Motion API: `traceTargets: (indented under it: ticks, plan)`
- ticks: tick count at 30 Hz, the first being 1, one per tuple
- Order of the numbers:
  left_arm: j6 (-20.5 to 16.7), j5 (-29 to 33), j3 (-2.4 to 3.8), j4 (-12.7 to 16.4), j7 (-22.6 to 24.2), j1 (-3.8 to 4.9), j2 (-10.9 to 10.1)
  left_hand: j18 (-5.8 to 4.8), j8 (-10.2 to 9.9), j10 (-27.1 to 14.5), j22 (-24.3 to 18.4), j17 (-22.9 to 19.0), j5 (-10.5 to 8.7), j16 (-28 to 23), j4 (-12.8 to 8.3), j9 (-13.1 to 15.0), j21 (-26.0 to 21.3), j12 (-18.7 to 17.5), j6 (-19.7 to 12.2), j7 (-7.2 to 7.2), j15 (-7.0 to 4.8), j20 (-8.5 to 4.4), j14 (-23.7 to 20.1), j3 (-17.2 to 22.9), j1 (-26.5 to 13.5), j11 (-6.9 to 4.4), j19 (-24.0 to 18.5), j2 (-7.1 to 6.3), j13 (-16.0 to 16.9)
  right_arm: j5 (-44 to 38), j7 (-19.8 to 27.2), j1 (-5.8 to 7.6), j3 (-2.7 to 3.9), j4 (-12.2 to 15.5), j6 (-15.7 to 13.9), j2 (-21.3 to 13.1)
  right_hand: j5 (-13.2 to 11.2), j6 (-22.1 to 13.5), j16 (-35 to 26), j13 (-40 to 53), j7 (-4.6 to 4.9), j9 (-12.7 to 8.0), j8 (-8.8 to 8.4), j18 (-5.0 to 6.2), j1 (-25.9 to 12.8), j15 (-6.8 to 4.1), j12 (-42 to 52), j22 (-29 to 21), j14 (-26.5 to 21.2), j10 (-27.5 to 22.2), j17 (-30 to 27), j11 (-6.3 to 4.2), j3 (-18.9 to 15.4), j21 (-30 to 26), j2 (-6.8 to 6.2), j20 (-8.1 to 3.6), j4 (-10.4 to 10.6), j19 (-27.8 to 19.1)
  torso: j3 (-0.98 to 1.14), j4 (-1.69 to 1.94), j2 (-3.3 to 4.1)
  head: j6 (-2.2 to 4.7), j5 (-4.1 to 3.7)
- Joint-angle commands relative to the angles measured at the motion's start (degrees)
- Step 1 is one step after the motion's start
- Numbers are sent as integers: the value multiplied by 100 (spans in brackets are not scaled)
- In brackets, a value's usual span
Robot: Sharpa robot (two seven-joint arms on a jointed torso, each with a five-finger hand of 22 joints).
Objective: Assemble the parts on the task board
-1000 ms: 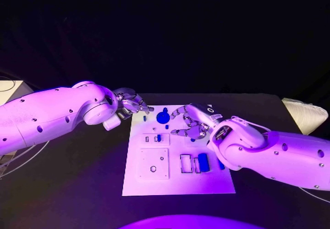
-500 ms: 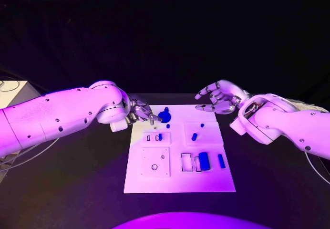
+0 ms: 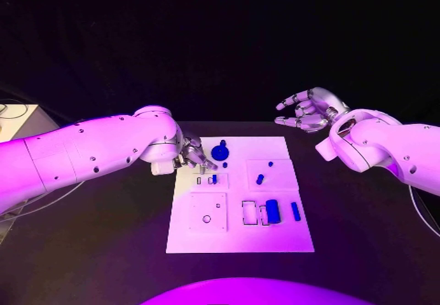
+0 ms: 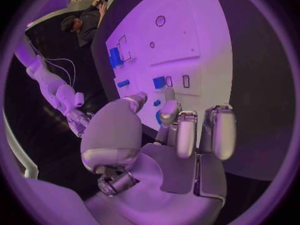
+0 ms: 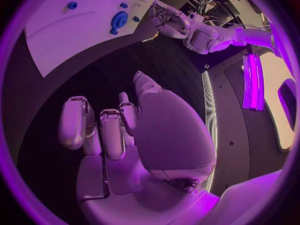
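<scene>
Right robot hand (image 3: 309, 109) has lifted off the task board (image 3: 240, 238), now open and empty above the far right desk (image 3: 91, 254). Left robot hand (image 3: 192, 155), fingers apart, has come down at the board's far left edge, beside the round blue part (image 3: 220, 152). Left-side assembly likely next.

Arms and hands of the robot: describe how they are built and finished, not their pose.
Both arms are smooth white rounded shells dotted with small dark screw holes, thick at the forearm. The left hand and the right hand are silver metal, many-fingered, with segmented fingers ending in paler rounded pads. Thin cables trail beside each arm near the picture's edges.
</scene>
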Motion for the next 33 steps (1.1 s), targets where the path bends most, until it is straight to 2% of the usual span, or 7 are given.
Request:
traceTargets:
  ticks: [1, 5, 11, 14, 21, 27, 33]
  plan:
    - [308, -21, -35, -25, -190, 4, 64, -34, -22, -45, 254, 1490, -9, 10, 2, 7, -21, -33, -54, 3, 8, 17, 589, -32, -59, 5, -26, -14, -5, 201, 156, 12, 5, -61, -75, 39, -18, -54, -40, -21, -11, 1, 2, 97, -27, 32, -36, 378, 245, -55, 224, 3, 11, -50, -25, -1, 16, -58, -2, -12, -12, -25, -9]
    - [294, 8, -104, -71, -164, 4, 126, -33, -26, -58, 248, 1487, -9, 8, 0, 9, -24, -45, -59, 5, 9, 17, 587, -32, -62, 6, -30, -9, -22, 207, 154, 24, 7, -112, -107, 79, -19, -90, -90, -84, -3, 6, 13, 117, -44, 41, -100, 323, 217, -122, 152, 12, 11, -155, -23, 8, 21, -113, -5, -18, -13, -44, -3]
    - [206, 33, -156, -115, -88, 3, 208, -34, -36, -71, 253, 1491, -7, 10, -15, 23, -24, -53, -77, 10, 14, 22, 589, -21, -41, 11, -28, 16, -30, 207, 123, 32, 8, -161, -136, 125, -18, -108, -118, -125, 1, 10, 24, 131, -56, 46, -141, 287, 201, -163, 115, 16, 12, -224, -17, 13, 24, -148, -1, -20, -30, -82, -2]
    - [180, 39, -164, -141, -64, 3, 255, -34, -38, -72, 255, 1491, -6, 10, -25, 34, -24, -51, -81, 11, 16, 24, 589, -9, -13, 12, -28, 28, -27, 199, 102, 33, 8, -169, -135, 147, -18, -108, -118, -125, 1, 10, 24, 131, -56, 46, -141, 287, 201, -163, 115, 16, 12, -224, -17, 13, 24, -148, 4, -20, -25, -89, -6]
    - [110, 47, -175, -213, 2, 0, 345, -34, -41, -76, 255, 1490, -6, 9, -33, 49, -25, -51, -85, 12, 18, 28, 589, 9, 28, 14, -29, 43, -28, 166, 29, 34, 8, -185, -103, 189, -13, -112, -116, -125, 2, 12, 29, 131, -58, 47, -141, 286, 201, -165, 121, 17, 16, -227, -11, 14, 25, -148, 0, -26, -29, -118, -17]
    - [82, 51, -180, -277, 40, -2, 399, -34, -44, -78, 257, 1491, -5, 10, -43, 67, -25, -50, -90, 14, 20, 31, 589, 33, 79, 15, -28, 57, -28, 126, -42, 34, 8, -207, -42, 224, -10, -115, -115, -128, 2, 14, 33, 131, -62, 47, -142, 287, 201, -167, 124, 17, 18, -227, -6, 15, 26, -147, 17, -23, -33, -139, -38]
    - [97, 61, -197, -358, 55, -7, 445, -33, -48, -83, 254, 1496, -6, 13, -56, 95, -28, -48, -92, 16, 22, 34, 592, 75, 159, 17, -31, 80, -29, 89, -81, 34, 8, -219, 4, 248, -5, -119, -125, -134, 3, 15, 37, 134, -66, 48, -147, 276, 197, -172, 110, 18, 21, -247, 2, 16, 27, -156, 19, -31, -48, -177, -39]
